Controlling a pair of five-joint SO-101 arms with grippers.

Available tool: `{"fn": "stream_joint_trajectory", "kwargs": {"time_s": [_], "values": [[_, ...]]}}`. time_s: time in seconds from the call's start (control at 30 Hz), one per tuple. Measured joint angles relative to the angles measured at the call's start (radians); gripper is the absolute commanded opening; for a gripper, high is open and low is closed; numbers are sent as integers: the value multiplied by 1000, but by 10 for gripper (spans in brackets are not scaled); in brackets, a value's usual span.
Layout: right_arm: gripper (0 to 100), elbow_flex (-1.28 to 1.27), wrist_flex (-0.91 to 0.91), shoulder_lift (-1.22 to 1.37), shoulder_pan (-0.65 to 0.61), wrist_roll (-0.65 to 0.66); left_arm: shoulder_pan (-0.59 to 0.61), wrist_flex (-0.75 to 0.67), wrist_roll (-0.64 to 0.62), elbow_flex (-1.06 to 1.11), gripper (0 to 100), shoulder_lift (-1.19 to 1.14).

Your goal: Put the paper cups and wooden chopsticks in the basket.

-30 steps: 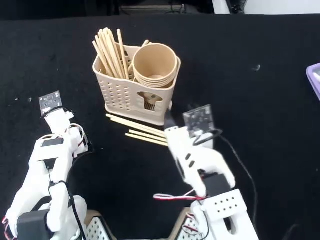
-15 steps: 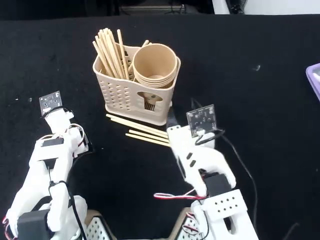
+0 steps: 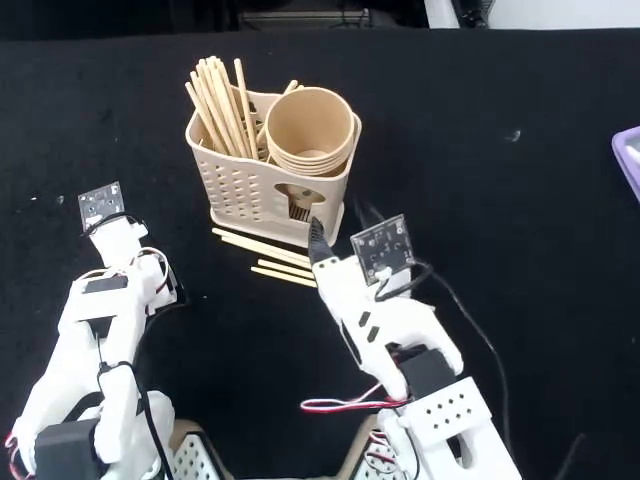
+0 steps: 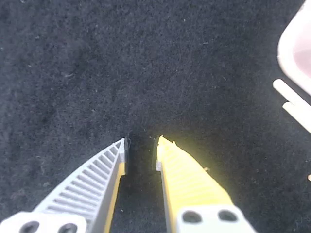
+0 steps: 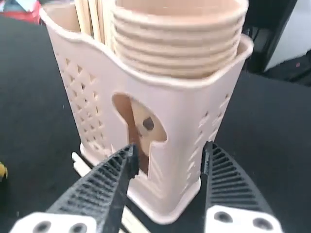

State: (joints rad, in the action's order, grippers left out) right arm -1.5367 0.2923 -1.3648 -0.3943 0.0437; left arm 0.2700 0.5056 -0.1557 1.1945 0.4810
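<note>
Your high camera looks down over the whole table [image 3: 560, 250], your left wrist camera points close down at it beside the loose chopsticks [image 4: 291, 99], and your right wrist camera faces the basket [image 5: 160, 121] side-on from very near, both shared with the high view.

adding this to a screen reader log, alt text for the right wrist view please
A pale perforated basket holding stacked paper cups and wooden chopsticks stands on black cloth just ahead of the open right gripper. Loose chopsticks lie on the cloth at the basket's base.
</note>
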Motion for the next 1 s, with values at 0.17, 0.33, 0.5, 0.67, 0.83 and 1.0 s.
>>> {"fn": "stream_joint_trajectory", "kwargs": {"time_s": [0.17,0.33,0.5,0.67,0.83,1.0], "values": [[220,-75,-169,0,17,0,0,0,0,0,116,0],[220,-112,-244,0,58,0,0,0,0,0,116,0],[221,-112,-253,0,114,0,0,0,0,0,116,0],[219,-112,-253,0,137,0,0,0,0,0,116,0],[219,-104,-229,0,192,0,0,0,0,0,116,0],[219,34,60,0,361,0,0,0,0,0,116,0]]}}
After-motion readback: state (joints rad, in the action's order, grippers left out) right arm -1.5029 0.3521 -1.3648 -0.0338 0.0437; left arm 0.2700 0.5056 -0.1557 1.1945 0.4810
